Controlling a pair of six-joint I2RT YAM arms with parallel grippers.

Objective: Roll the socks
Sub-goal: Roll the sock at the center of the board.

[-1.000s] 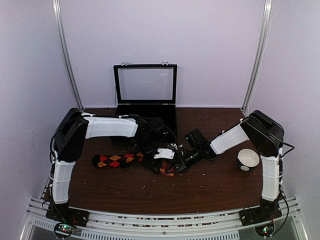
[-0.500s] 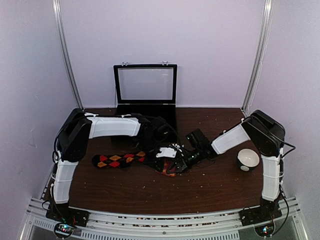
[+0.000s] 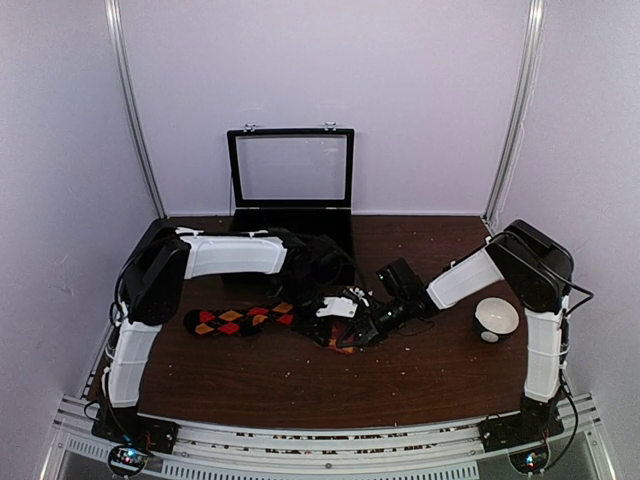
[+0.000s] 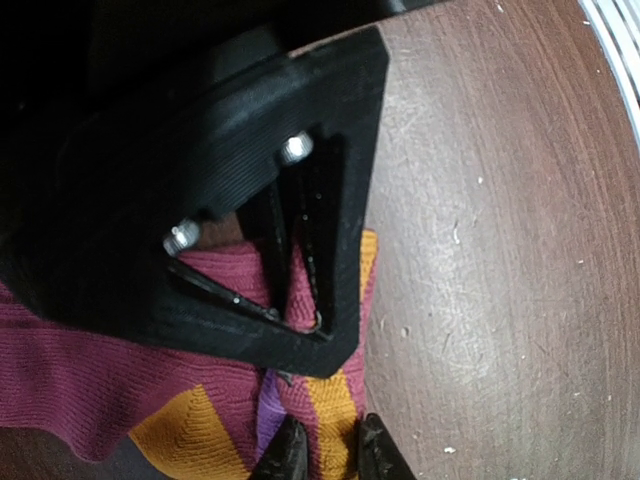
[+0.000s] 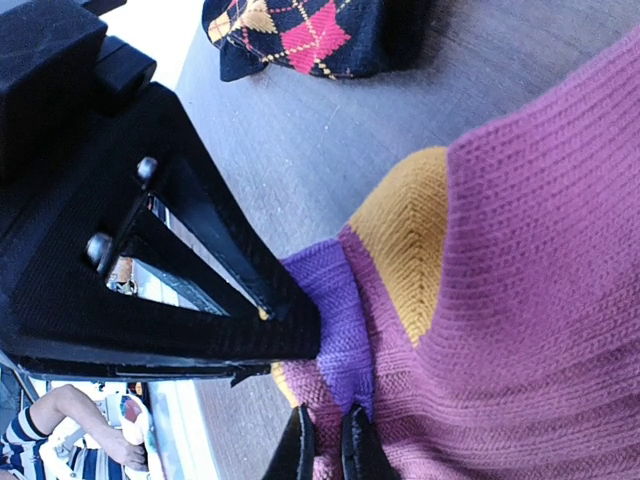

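The black argyle sock (image 3: 238,320) lies flat on the table, left of centre; its end shows in the right wrist view (image 5: 300,35). The magenta-pink sock (image 3: 342,340) is bunched at the table's middle between both grippers. My left gripper (image 3: 335,312) is shut on a fold of it, pinching an orange and magenta part (image 4: 325,455). My right gripper (image 3: 366,322) is shut on it too, its tips (image 5: 325,445) pinching magenta fabric beside the purple part (image 5: 345,330). The two grippers nearly touch; each wrist view shows the other's black fingers (image 4: 300,230) over the sock.
An open black case with a glass lid (image 3: 290,170) stands at the back centre. A white bowl (image 3: 495,318) sits at the right by the right arm. The brown table (image 3: 300,385) ends in a metal rail at the front.
Both grippers and the bunched pink sock have shifted slightly to the right. The argyle sock has not moved.
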